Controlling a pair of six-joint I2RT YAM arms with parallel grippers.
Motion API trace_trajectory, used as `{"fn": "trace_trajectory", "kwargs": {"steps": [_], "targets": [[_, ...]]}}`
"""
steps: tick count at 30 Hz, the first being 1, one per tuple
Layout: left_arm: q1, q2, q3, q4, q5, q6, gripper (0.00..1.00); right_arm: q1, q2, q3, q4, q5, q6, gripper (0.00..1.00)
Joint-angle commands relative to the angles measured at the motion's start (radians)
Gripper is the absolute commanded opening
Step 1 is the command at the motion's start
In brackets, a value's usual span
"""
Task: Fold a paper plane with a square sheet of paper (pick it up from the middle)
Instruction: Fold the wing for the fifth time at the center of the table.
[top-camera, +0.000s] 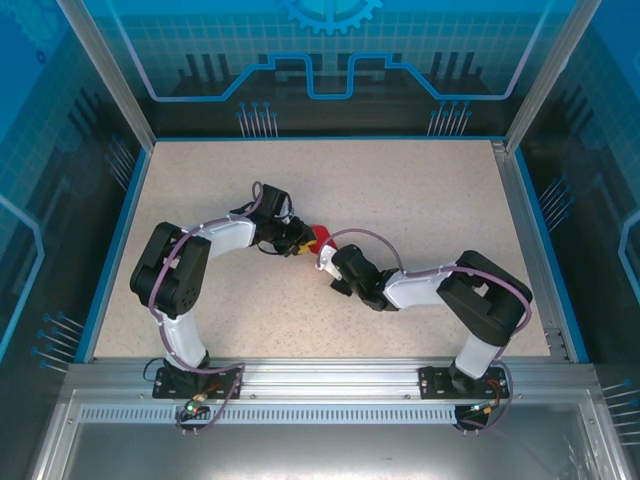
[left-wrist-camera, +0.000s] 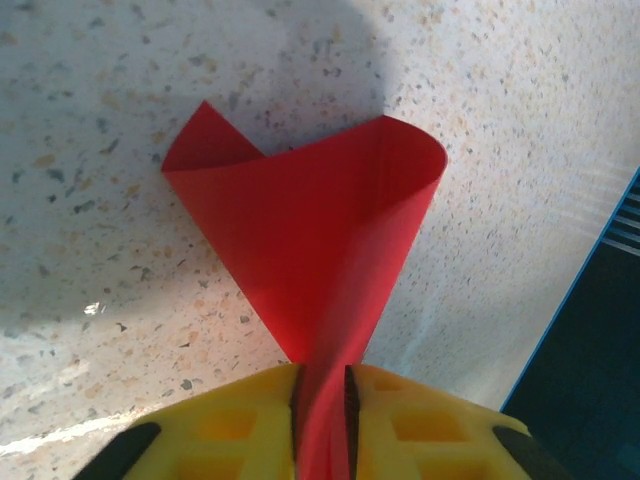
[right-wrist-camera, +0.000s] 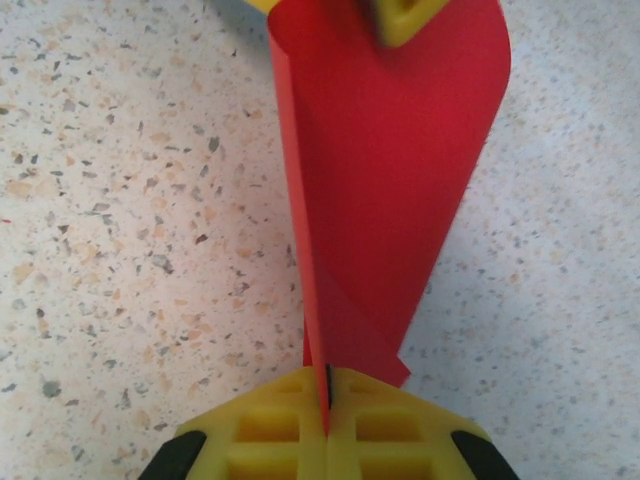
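My right tool (right-wrist-camera: 328, 395) pinches one end of the square sheet of paper (left-wrist-camera: 310, 230) above the bench (left-wrist-camera: 100, 120), while my left tool is slightly open around the other.

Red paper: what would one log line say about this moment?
left gripper: slightly open around red paper sheet | right gripper: shut on same sheet | sheet: creased, flaring open between them

Two arms are counted: the left arm (top-camera: 185, 265) at lower left of the frame, the right arm (top-camera: 470, 300) at lower right. Two grippers, the left gripper (top-camera: 296, 243) and the right gripper (top-camera: 327, 262), one sheet of paper (top-camera: 320, 237) and one table (top-camera: 420, 200) are seen.
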Motion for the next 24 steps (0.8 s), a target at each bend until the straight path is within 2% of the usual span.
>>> {"fn": "trace_trajectory", "kwargs": {"steps": [1,3,7,16,24], "targets": [[0.013,-0.036,-0.007,-0.03,0.003,0.012,0.27,0.016,0.015,0.007,0.033,-0.043,0.058,0.0],[0.02,-0.071,-0.033,-0.037,-0.02,0.009,0.4,0.012,0.008,-0.009,0.059,-0.079,0.083,0.0],[0.043,-0.152,-0.082,-0.051,-0.069,0.007,0.54,-0.02,-0.006,-0.023,0.07,-0.189,0.159,0.0],[0.049,-0.287,-0.156,-0.105,-0.168,0.009,0.58,-0.148,-0.025,-0.051,0.098,-0.563,0.37,0.0],[0.044,-0.281,-0.187,-0.074,-0.137,-0.003,0.58,-0.192,0.043,-0.031,0.084,-0.701,0.461,0.0]]}}
